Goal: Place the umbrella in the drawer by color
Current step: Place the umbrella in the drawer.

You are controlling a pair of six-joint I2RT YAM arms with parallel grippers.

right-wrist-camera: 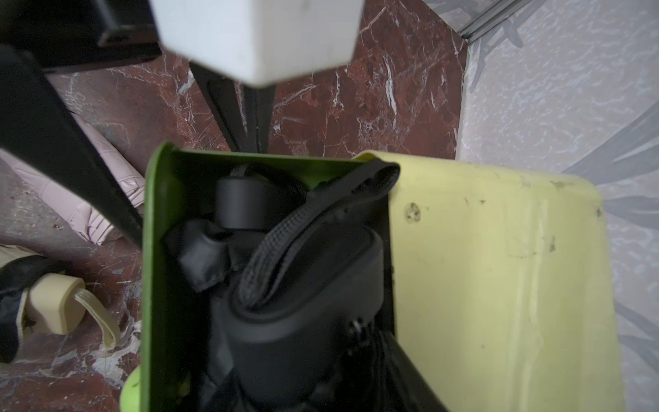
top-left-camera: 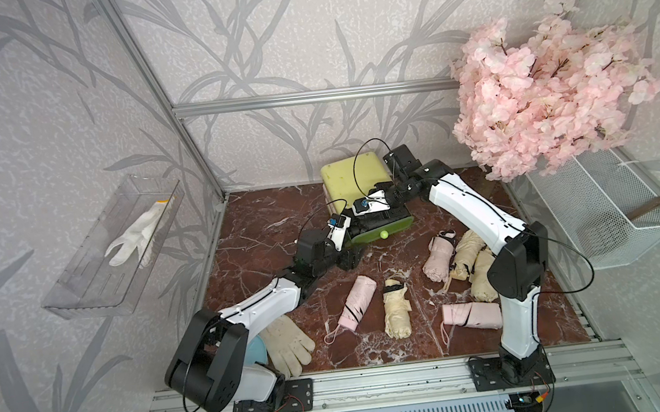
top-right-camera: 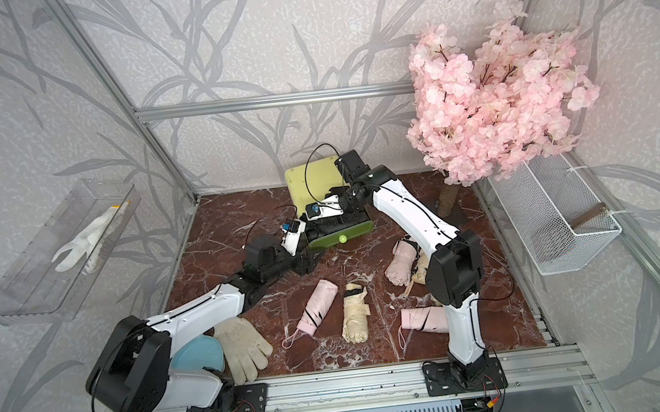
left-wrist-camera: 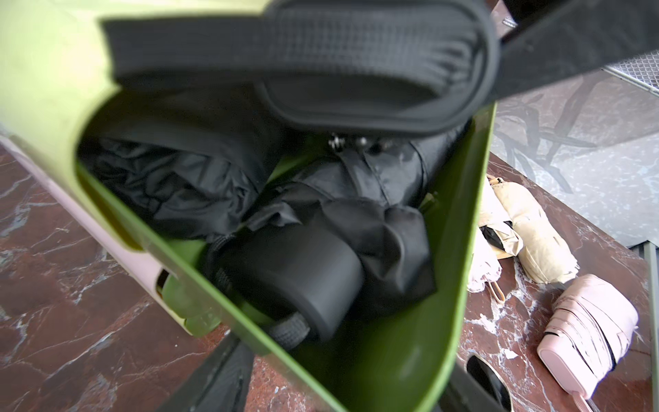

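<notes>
Partly done: black umbrellas (left-wrist-camera: 285, 278) fill the open drawer (top-left-camera: 381, 231), right hand (right-wrist-camera: 264, 289) parted above, left hand (left-wrist-camera: 351, 356) spread astride its corner; pink umbrellas (top-left-camera: 355, 302) and cream umbrellas (top-left-camera: 397, 310) unsorted.

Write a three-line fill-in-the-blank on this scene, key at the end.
1. The umbrellas in the open drawer are ___.
2. The glove in the clear wall tray is ___.
3. The blossoms over the wire basket are ___.
Missing words: black; white; pink.
</notes>
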